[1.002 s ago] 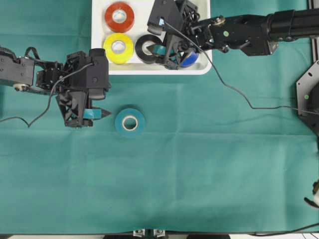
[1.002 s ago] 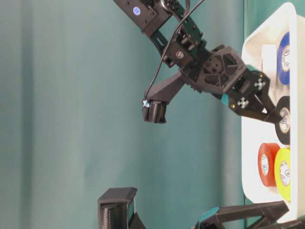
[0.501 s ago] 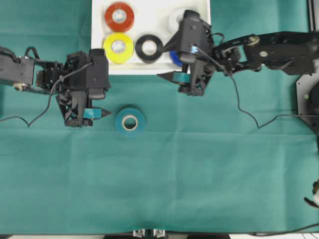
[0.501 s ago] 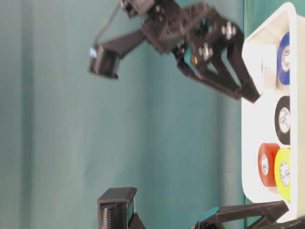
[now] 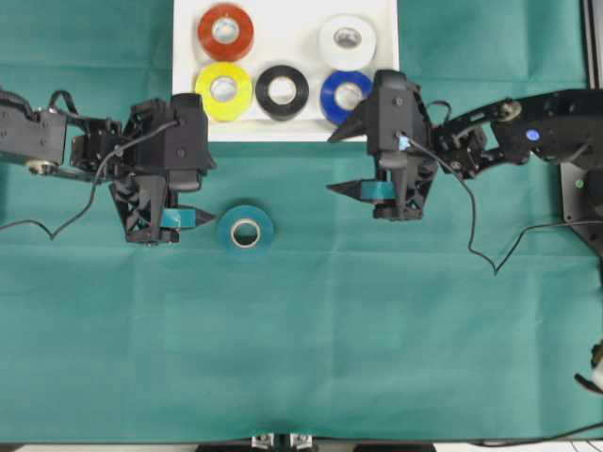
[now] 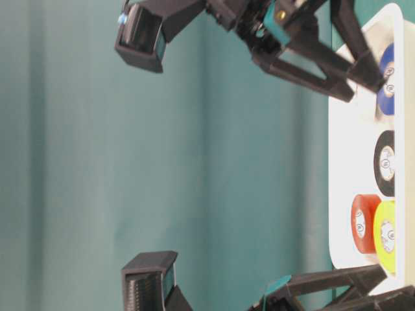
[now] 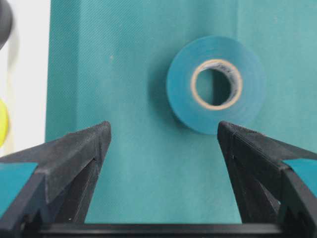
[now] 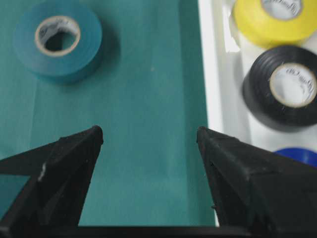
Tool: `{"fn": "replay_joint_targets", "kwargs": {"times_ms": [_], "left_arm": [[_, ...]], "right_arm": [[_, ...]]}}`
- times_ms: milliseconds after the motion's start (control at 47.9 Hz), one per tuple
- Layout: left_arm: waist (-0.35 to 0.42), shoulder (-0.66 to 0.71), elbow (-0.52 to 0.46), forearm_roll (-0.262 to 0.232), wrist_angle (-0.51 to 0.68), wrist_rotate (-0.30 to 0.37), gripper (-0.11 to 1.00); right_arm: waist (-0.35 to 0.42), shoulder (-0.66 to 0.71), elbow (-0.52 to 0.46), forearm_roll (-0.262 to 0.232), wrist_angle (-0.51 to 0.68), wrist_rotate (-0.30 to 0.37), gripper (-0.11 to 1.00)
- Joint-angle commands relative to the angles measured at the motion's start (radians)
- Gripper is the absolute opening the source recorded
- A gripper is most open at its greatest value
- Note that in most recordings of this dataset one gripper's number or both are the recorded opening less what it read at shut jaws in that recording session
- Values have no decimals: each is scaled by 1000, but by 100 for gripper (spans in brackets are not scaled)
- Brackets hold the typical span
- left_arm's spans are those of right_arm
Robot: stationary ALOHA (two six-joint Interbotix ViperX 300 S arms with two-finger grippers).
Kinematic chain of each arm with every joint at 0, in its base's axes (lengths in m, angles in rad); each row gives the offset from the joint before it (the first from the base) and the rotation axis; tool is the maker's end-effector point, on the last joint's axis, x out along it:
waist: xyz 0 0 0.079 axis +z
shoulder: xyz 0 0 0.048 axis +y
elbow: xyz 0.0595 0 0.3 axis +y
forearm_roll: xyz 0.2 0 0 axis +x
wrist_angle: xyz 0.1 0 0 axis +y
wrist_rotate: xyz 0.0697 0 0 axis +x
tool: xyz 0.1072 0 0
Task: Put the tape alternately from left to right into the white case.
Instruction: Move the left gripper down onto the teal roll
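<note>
A green cloth covers the counter. The smooth white case holds five glossy ring-shaped rolls; printing on their pale cores is too small to read. The teal tape lies outside, near the left gripper. Both jaws stand open, empty, including the right gripper.

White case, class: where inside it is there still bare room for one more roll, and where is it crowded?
In the white case, bare floor lies between the red-orange roll and the white roll, above the black roll. The lower row, yellow, black and blue, is crowded.
</note>
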Motion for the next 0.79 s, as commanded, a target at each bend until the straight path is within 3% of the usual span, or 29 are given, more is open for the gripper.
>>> {"fn": "replay_joint_targets", "kwargs": {"times_ms": [0, 376, 773], "left_arm": [[-23, -6, -26, -2, -11, 0, 42], [-141, 84, -84, -3, -51, -32, 42], [-199, 227, -204, -3, -52, -51, 42]], "right_arm": [[3, -32, 3, -3, -6, -2, 82], [3, -44, 23, -3, -6, -2, 82], [3, -44, 40, -3, -8, -5, 82]]}}
